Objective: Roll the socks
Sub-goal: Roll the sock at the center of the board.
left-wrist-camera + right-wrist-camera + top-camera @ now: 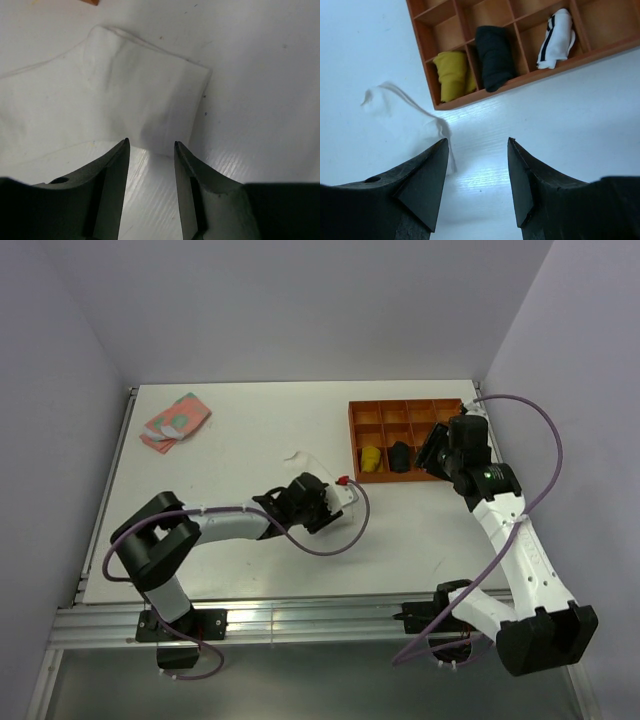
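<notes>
A plain white sock (pixel 125 95) lies flat on the white table, its near edge just beyond the tips of my left gripper (pixel 151 145). That gripper is open, with only bare table between its fingers. From above, the left gripper (pixel 322 492) hovers over the sock (pixel 303 462) near the table's middle. My right gripper (pixel 477 141) is open and empty above the table, with the sock's raised end (pixel 405 107) to its left. In the top view the right gripper (pixel 432 452) is at the orange tray's right side. A rolled white sock with black stripes (pixel 555 40) sits in a tray compartment.
The orange divided tray (pixel 405 410) stands at the back right and holds a yellow roll (pixel 371 458) and a black roll (pixel 400 455). A pink and green patterned pair (pixel 175 420) lies at the back left. Walls close in the table on three sides.
</notes>
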`<state>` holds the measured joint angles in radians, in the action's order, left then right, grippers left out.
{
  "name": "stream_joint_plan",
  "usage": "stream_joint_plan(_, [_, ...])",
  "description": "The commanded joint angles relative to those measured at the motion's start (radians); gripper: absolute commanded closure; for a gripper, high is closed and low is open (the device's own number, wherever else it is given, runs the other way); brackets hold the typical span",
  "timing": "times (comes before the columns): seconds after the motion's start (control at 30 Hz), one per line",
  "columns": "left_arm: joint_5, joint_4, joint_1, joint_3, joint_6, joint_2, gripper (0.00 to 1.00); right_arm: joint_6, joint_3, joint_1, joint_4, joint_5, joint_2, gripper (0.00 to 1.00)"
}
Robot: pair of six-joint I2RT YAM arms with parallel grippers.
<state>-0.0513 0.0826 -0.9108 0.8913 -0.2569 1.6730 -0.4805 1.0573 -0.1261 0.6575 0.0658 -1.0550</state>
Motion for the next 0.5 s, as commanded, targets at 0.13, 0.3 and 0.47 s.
stream_joint_plan(0.13, [0.091, 0.17, -0.085, 0.046, 0.087, 0.083, 0.53, -0.029, -0.074, -0.063, -0.019, 0.054, 0.098, 0.42])
stream_joint_plan(0.3, [0.079, 0.215, -0.123, 0.037, 0.081, 0.102, 0.51, -0.03, -0.124, -0.079, -0.033, 0.065, 0.122, 0.42])
stream_joint_plan(0.47, [0.045, 0.215, -0.123, 0.064, 0.077, 0.166, 0.53, -0.027, -0.138, -0.099, -0.035, 0.075, 0.131, 0.42])
